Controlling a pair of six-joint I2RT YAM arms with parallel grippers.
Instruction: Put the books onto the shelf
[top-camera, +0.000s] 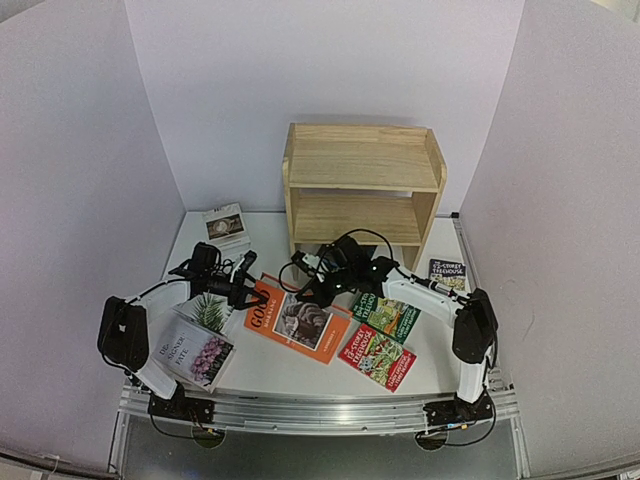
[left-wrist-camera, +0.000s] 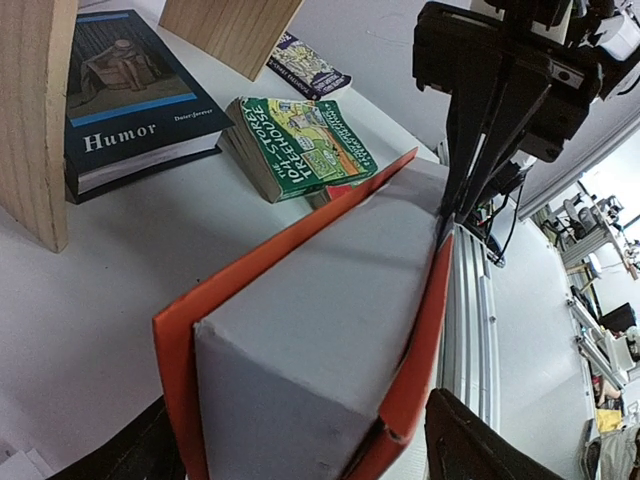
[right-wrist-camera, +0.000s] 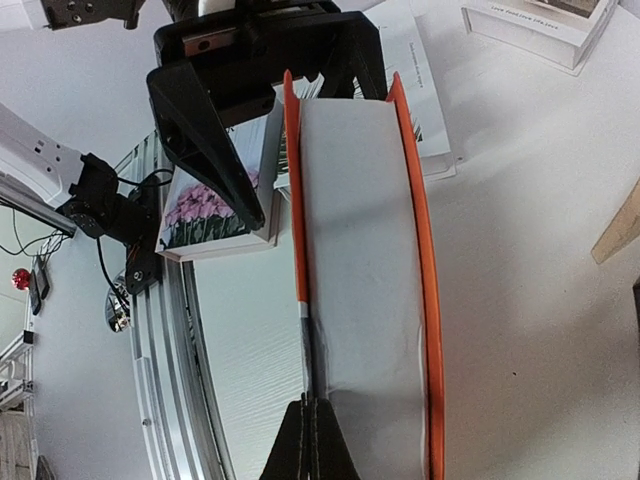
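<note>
Top external view: orange "GOOD" book (top-camera: 300, 322) at 6 o'clock from the shelf (top-camera: 363, 160), on the surface (top-camera: 270, 375); right jaws pinched tight on its cover, left jaws spread wide astride it.

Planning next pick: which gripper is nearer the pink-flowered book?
Left: left gripper straddles the orange book beside the pink-flowered book; right gripper pinches the far end.
</note>
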